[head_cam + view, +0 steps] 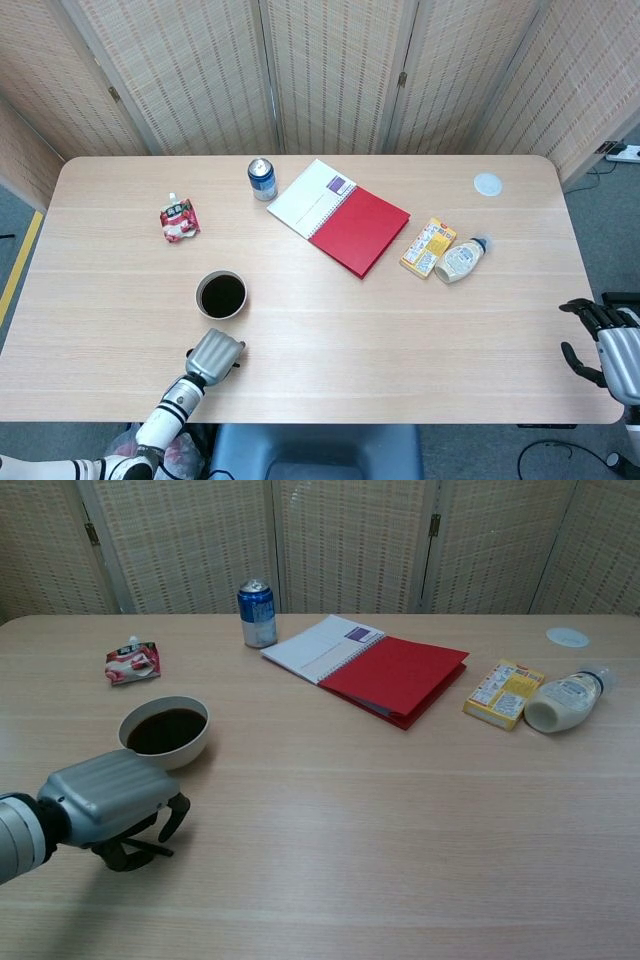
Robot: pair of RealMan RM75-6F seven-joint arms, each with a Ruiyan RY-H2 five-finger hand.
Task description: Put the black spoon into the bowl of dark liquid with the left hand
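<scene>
The bowl of dark liquid [221,295] [165,731] is seen on the table [330,330] [400,810]. Just in front of the bowl, the left hand [213,355] [105,800] is held low over the table, its fingers [168,816] curled down. Something thin and black [135,852] is seen under the hand; whether it is the black spoon, or is being held, cannot be told. Far to the right of the bowl, past the table edge, the right hand [600,345] is seen with nothing in it, fingers apart and bent.
</scene>
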